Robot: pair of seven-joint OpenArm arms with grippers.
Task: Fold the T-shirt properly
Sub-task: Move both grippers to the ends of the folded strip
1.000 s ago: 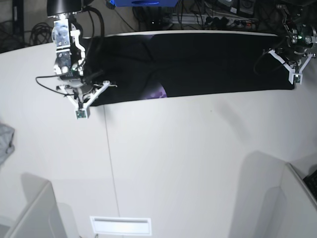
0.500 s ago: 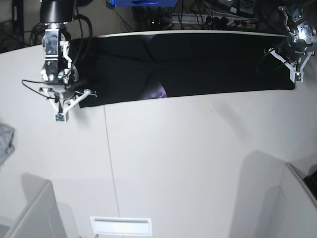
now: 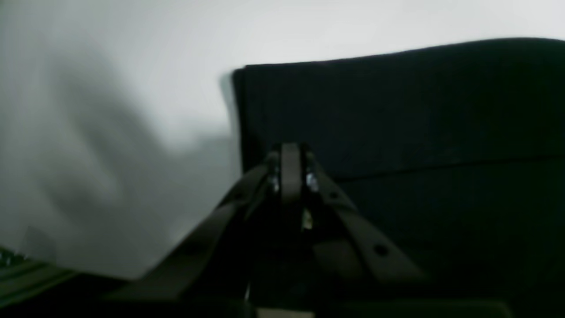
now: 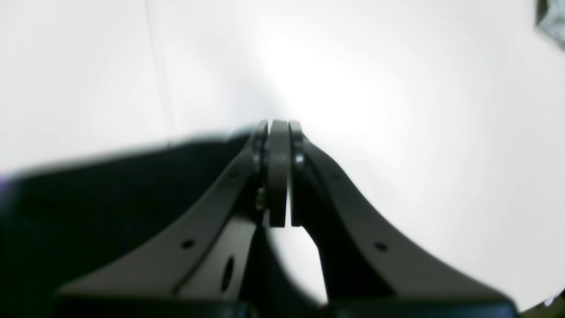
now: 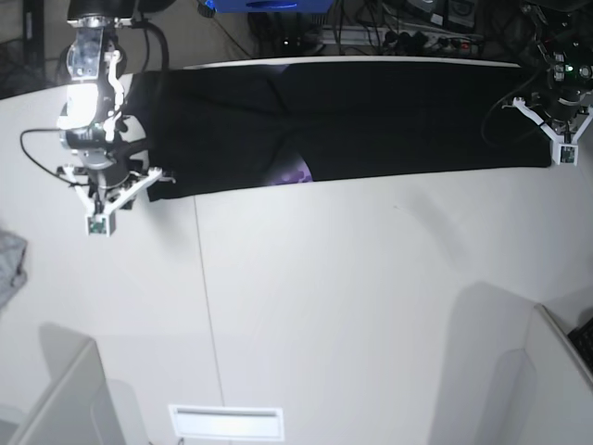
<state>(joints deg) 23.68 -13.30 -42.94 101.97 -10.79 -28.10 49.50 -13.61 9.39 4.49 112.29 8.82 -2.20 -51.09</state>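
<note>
The right gripper (image 5: pixel 97 225) now sits farther toward the base view's left, off the long black cloth T-shirt (image 5: pixel 371 120), whose left end stretches out further after it. The left gripper (image 5: pixel 564 157) is slightly higher at the shirt's right end.

The big black cloth T-shirt (image 5: pixel 371 116) looks soft and matt, with a fine weave and a small shiny purple print; the wide white table (image 5: pixel 352 306) is smooth and a little glossy; the white plastic right gripper (image 5: pixel 96 225) and left gripper (image 5: pixel 564 158) look hard and smooth.
</note>
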